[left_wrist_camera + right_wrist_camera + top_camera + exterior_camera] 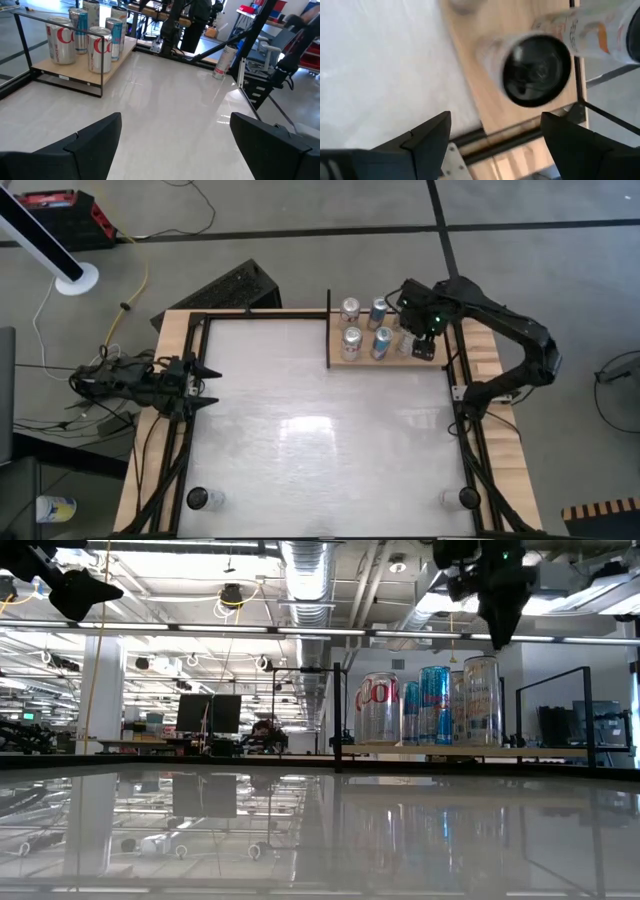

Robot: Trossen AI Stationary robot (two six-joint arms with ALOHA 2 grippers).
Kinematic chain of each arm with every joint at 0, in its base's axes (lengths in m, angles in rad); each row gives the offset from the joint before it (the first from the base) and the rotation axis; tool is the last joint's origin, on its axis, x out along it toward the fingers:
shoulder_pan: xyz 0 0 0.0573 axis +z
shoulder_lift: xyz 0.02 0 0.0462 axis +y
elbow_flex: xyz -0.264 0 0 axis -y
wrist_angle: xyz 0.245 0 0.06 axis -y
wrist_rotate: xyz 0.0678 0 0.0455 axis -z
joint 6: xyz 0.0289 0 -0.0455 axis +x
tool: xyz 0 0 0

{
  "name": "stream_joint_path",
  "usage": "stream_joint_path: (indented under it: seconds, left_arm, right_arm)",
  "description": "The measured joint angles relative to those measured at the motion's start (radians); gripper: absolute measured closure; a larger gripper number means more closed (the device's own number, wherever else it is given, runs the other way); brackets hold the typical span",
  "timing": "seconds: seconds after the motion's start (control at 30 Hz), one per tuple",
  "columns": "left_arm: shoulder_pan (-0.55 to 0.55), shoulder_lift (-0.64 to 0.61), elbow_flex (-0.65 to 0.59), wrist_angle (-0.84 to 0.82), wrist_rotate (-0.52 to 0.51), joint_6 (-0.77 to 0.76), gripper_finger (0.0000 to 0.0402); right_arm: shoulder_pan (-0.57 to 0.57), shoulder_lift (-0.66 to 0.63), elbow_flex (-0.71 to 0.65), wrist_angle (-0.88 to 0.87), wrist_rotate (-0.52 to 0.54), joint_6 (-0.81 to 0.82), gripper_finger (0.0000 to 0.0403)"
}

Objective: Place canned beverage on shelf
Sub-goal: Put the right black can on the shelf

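Note:
The shelf [365,361] is a light wooden board with black posts at the table's far right. Several cans stand upright on it: silver-and-red cans [380,708] and blue cans [435,705]. A white can with orange marks [481,700] stands at the shelf's right end, and the right wrist view shows its dark top [536,70]. My right gripper [425,348] hangs open just above this can, its fingers clear of it [495,131]. My left gripper [210,385] is open and empty at the table's left edge.
A tall black post [328,330] marks the shelf's left end, and a black frame [555,710] its right end. Small cans stand at the table's near corners [205,498] [468,498]. Open white tabletop [320,430] lies between the arms. A large black box lies beyond the far edge.

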Motion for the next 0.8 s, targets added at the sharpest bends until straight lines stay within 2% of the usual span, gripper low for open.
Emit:
stream_joint_path:
  seconds: [0.13, 0.27, 0.47, 0.67, 0.8]
  left_arm:
    - [0.0, 0.0, 0.0, 0.0, 0.0, 0.0, 0.0045]
    - [0.0, 0.0, -0.002, 0.002, 0.001, -0.001, 0.0045]
    - [0.0, 0.0, -0.006, 0.001, 0.022, -0.006, 0.0045]
    - [0.0, 0.0, -0.006, 0.003, 0.052, -0.005, 0.0045]
    - [0.0, 0.0, -0.006, 0.004, 0.068, 0.001, 0.0045]
  right_arm:
    - [0.108, -0.045, 0.0, 0.005, -0.054, 0.149, 0.0072]
    - [0.277, -0.071, 0.0, 0.057, -0.139, 0.369, 0.0072]
    - [0.674, -0.048, 0.0, 0.127, -0.159, 0.747, 0.0072]
    - [1.085, 0.028, 0.0, 0.127, -0.245, 1.306, 0.0072]
    - [1.321, 0.079, 0.0, 0.127, -0.256, 1.661, 0.0072]
